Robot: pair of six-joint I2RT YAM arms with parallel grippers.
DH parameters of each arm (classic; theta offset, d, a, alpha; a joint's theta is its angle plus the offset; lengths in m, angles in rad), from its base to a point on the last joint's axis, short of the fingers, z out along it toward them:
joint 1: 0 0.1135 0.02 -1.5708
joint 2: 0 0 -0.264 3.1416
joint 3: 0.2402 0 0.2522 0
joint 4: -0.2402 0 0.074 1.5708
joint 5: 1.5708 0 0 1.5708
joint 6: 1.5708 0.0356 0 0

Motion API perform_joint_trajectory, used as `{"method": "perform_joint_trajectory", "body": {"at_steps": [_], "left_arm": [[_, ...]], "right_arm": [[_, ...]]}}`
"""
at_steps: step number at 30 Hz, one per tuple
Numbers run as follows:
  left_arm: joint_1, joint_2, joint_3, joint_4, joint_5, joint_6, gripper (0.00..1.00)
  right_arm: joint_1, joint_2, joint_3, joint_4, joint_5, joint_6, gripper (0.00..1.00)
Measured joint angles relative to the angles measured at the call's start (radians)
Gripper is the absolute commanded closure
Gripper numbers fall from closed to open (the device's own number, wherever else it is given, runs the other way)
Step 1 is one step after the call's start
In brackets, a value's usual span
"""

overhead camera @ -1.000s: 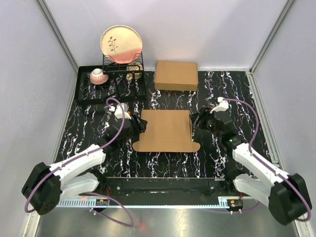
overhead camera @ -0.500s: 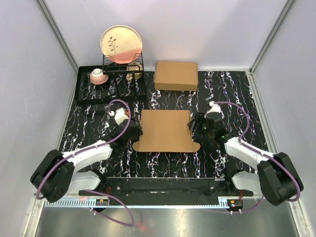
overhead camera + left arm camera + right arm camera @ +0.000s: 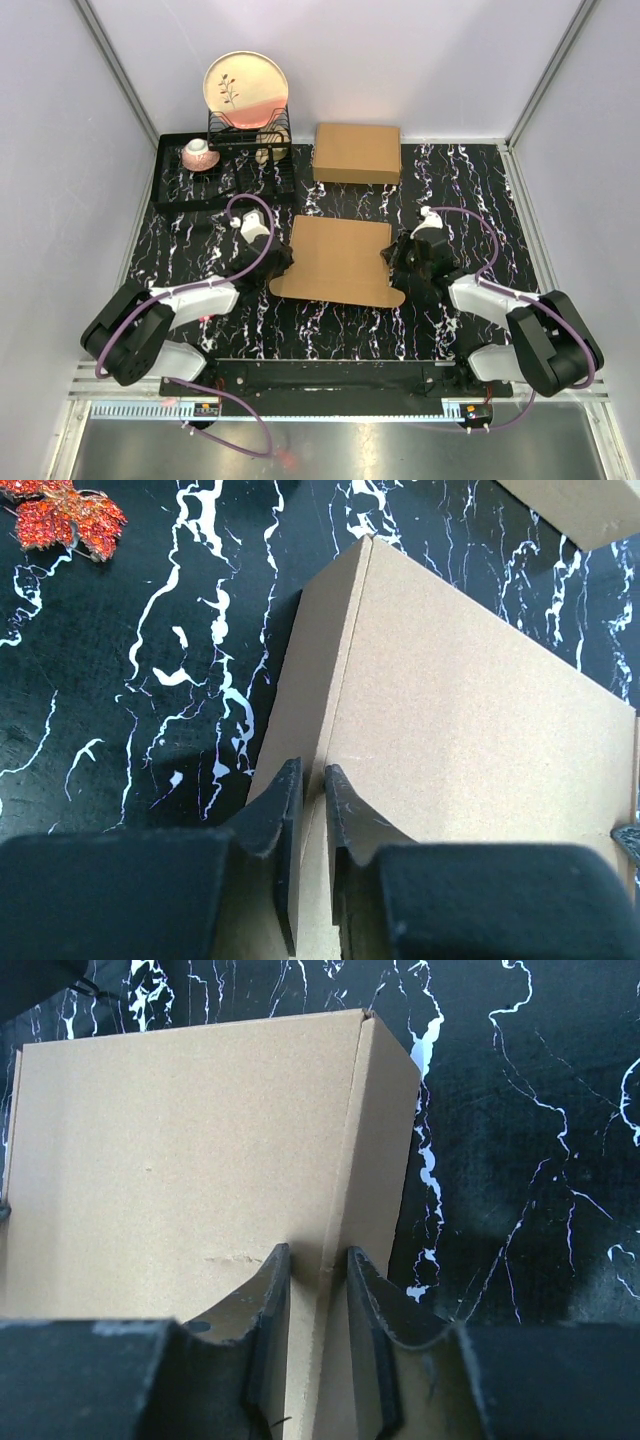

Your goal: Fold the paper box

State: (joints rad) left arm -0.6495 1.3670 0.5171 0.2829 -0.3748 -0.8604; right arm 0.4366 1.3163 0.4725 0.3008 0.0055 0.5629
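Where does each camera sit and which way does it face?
Top external: above and behind the arms, looking down on the table; both arms show, left tool and right tool gripping the box.
Left wrist: on the left arm, looking along its fingers at the box's left edge.
Right wrist: on the right arm, looking along its fingers at the box's right edge.
Shared: all show the box and table.

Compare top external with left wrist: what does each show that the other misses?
Top external only: most of the right arm, the paper box's rounded near tabs, the plate in the rack. Left wrist only: how the left gripper closes on the box's left edge crease between its fingers, and a red leaf. Both: the paper box, and the made-up box behind it, a corner only at the wrist.
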Motion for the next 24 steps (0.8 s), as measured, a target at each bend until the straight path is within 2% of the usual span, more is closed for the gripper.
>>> {"method": "perform_joint_trajectory", "body": {"at_steps": [11,24], "left_arm": [[-0.028,0.057,-0.041,0.165,-0.064,0.003,1.0],[-0.057,0.163,-0.066,0.36,-0.153,-0.013,1.0]], "right_arm": [[0.012,0.041,-0.009,0.085,0.053,0.02,0.78],[0.026,0.106,-0.039,0.235,0.144,0.06,0.81]]}}
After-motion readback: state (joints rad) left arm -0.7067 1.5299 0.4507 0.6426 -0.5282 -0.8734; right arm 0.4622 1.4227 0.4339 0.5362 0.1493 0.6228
